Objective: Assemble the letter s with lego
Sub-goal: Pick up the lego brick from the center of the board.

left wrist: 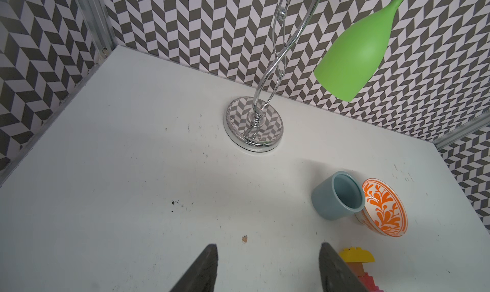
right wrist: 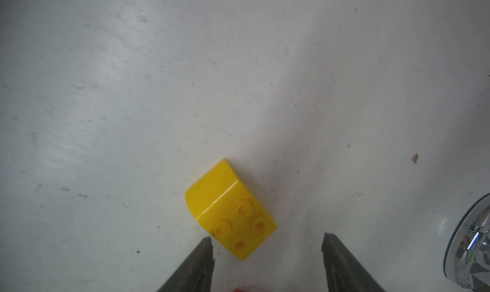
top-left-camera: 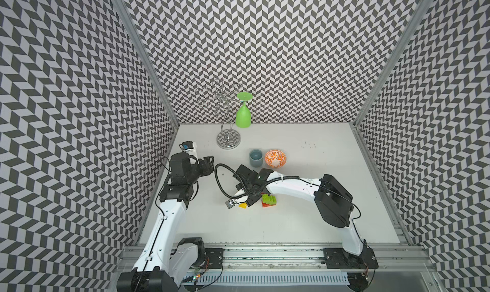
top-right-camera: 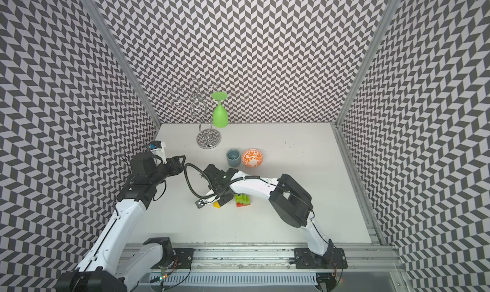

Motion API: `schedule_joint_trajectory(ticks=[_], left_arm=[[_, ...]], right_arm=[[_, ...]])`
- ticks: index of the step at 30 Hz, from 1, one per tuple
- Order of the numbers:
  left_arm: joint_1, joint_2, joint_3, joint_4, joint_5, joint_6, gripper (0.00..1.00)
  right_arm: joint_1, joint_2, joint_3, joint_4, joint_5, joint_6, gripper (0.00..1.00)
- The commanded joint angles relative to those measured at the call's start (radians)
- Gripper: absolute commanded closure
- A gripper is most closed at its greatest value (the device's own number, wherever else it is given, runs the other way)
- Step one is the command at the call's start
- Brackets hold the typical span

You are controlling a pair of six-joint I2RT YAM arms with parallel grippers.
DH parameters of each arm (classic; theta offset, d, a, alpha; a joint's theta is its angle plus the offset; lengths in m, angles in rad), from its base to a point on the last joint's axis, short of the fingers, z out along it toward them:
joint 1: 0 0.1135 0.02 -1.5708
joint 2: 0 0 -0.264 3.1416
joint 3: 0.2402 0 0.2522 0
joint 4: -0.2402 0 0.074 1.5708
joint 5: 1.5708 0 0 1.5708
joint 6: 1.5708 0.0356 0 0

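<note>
landmark: the patterned bowl (top-left-camera: 275, 158) on the white surface (top-left-camera: 305, 219); all places are told from it
green and red stack (top-left-camera: 268, 200): joined bricks, lime green stepped over red, standing in front of the bowl on the robot's side; judged the started letter, kept where both arms reach
loose yellow brick (right wrist: 230, 208): curved-backed, four studs, alone in front of the bowl and a little to its left, apart from the stack; judged the next piece to add
right end effector (right wrist: 267, 241): fingers apart, holding nothing, low over the yellow brick, which lies just ahead of the tips, nearer one finger, not between them; the gap looks wide enough to close across its flat sides
left end effector (left wrist: 267, 250): fingers apart, nothing between, off the surface well left of the bowl; judged held aside to give the right arm (top-left-camera: 291, 188) room
second group of bricks (left wrist: 356, 261): yellow curved piece over orange-brown and pink, at the edge of the left wrist view on the robot's side of the bowl; hidden in both top views
cup (top-left-camera: 256, 158): just left of the bowl, no part in the task
rack (top-left-camera: 228, 140) with green glass (top-left-camera: 243, 115): behind the bowl to its left, by the back wall
</note>
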Motion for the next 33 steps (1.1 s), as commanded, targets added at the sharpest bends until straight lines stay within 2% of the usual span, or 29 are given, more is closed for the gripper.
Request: schedule_joint_trajectory(ticks=[1,11,17,25,30,33], left_arm=[[0.003,-0.021,-0.010,0.014,-0.002,-0.005,0.38],[0.005,-0.021,-0.012,0.017,0.003,-0.004,0.38],[0.005,-0.020,-0.011,0.018,0.004,-0.004,0.38],[0.005,-0.022,-0.012,0.016,0.002,-0.002,0.38],[0.005,-0.019,-0.010,0.016,0.003,-0.002,0.38],[0.005,-0.017,-0.010,0.014,0.002,-0.002,0.38]], right_arm=[[0.009,0.009,-0.030,0.027,-0.015,-0.030,0.33],[0.025,0.033,-0.067,0.069,-0.038,-0.026,0.35],[0.035,0.056,-0.050,0.074,-0.058,-0.007,0.45],[0.037,0.053,-0.037,0.066,-0.066,0.010,0.68],[0.036,0.025,-0.006,0.084,-0.093,0.059,0.93],[0.034,-0.020,0.036,0.086,-0.115,0.121,0.98]])
